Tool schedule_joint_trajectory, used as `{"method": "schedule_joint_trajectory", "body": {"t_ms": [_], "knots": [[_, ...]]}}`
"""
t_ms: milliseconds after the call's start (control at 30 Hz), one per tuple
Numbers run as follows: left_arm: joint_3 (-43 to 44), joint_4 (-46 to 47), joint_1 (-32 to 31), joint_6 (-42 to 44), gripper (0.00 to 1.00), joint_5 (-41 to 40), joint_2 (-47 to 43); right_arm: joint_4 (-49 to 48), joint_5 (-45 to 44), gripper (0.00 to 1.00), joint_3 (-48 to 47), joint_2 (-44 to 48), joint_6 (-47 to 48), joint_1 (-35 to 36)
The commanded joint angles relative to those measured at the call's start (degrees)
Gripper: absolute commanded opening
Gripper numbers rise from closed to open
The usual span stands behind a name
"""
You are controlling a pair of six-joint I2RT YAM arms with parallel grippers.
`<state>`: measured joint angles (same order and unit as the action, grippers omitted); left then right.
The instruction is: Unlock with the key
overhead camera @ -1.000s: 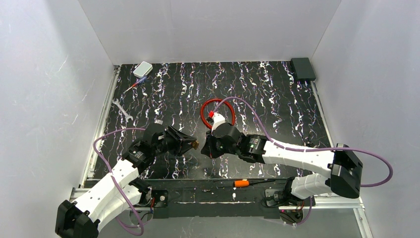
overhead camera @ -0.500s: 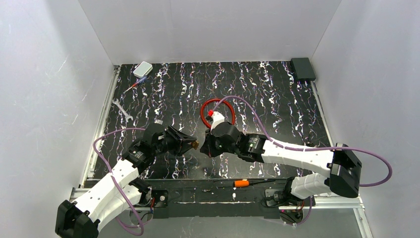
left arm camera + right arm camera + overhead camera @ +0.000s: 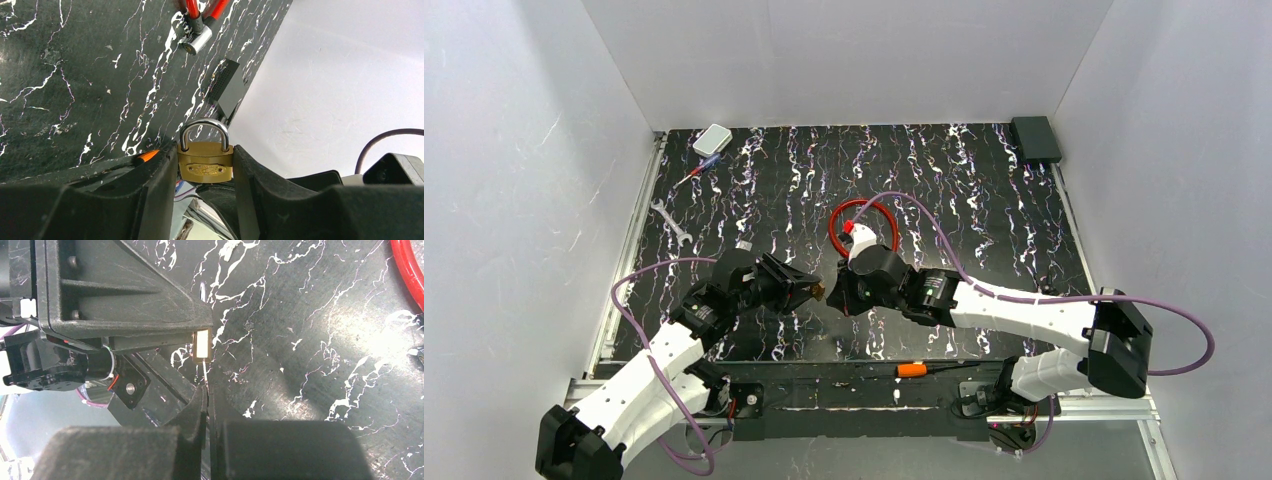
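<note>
A small brass padlock [image 3: 205,161] with a silver shackle [image 3: 204,131] is clamped by its sides in my left gripper [image 3: 205,155], held above the table. From above, the padlock [image 3: 818,291] sits between the two arms. In the right wrist view its pale underside [image 3: 200,344] faces my right gripper [image 3: 206,390]. That gripper is shut on the key [image 3: 205,373], and only a thin silvery blade pokes out. The blade tip reaches the padlock's underside; I cannot tell whether it is in the keyhole. My right gripper [image 3: 836,294] is almost touching the left gripper [image 3: 809,290].
A red cable lock [image 3: 861,225] lies just behind the right wrist. An orange-handled tool [image 3: 914,369] rests by the near edge. A silver wrench [image 3: 670,221], a white box [image 3: 712,139] and a black box [image 3: 1035,138] lie along the table's edges.
My right gripper has crept slightly left toward the padlock. The left arm and the padlock have stayed still.
</note>
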<state>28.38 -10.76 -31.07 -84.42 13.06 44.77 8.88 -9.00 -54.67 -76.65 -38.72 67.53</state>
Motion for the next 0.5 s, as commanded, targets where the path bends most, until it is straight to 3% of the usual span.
{"method": "schedule_joint_trajectory", "body": {"t_ms": [0, 467], "knots": [[0.1, -0.1, 0.3, 0.8, 0.00, -0.3, -1.2, -1.9, -1.9, 0.01, -3.9, -1.2, -0.4, 0.2], [0.7, -1.4, 0.3, 2.7, 0.00, -2.4, -2.7, 1.1, -1.9, 0.01, -8.1, -4.8, -2.8, 0.0]]}}
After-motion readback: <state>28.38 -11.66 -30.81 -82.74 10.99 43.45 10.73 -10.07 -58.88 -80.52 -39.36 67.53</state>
